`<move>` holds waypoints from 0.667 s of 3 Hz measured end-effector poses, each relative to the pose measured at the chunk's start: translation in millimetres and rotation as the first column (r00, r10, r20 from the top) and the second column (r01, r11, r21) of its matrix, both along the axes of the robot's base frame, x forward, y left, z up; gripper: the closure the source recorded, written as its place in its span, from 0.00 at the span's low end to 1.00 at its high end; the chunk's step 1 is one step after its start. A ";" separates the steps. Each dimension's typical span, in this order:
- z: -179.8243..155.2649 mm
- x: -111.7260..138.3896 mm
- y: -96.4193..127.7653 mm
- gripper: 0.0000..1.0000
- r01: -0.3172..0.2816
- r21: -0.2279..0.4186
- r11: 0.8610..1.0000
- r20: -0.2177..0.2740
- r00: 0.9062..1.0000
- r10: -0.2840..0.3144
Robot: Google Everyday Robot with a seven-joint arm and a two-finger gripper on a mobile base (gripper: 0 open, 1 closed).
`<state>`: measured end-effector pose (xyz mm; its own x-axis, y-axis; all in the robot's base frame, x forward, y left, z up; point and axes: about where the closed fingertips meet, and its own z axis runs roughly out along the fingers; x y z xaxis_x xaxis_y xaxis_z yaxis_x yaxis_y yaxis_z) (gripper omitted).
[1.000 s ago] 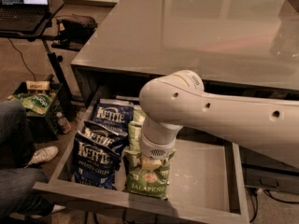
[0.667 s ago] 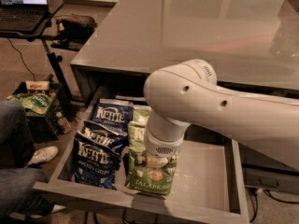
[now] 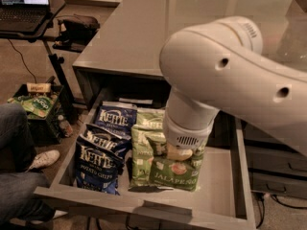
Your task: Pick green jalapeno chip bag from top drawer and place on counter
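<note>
The top drawer (image 3: pixel 218 195) is pulled open below the counter (image 3: pixel 134 28). In it stand green jalapeno chip bags: a front one (image 3: pixel 168 172) with "JALAPENO" along its bottom, and another (image 3: pixel 147 122) behind it. My gripper (image 3: pixel 179 153) reaches straight down from the thick white arm (image 3: pixel 216 75) onto the top of the front green bag. The wrist hides where it meets the bag. Dark blue Kettle bags (image 3: pixel 98 164) stand to the left of the green ones.
A laptop on a black stand (image 3: pixel 29 11) is at the far left. A person's jeans leg and white shoe (image 3: pixel 43 159) are beside the drawer's left wall. A crate with green packets (image 3: pixel 33 104) sits on the floor. Dark stacked drawers (image 3: pixel 273 166) are at the right.
The arm's big elbow joint has swung up and to the right. The wrist stays over the front green bag, which has shifted slightly right.
</note>
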<state>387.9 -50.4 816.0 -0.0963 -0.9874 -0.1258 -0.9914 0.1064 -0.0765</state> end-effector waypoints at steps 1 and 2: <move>34.7 26.1 -23.5 1.00 0.034 -0.022 0.999 0.050 0.998 -0.033; 65.3 71.7 -45.3 1.00 0.049 -0.018 0.999 0.096 0.994 -0.047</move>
<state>459.6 -95.7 881.4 -0.1323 -0.9843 -0.1170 -0.9732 0.1514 -0.1733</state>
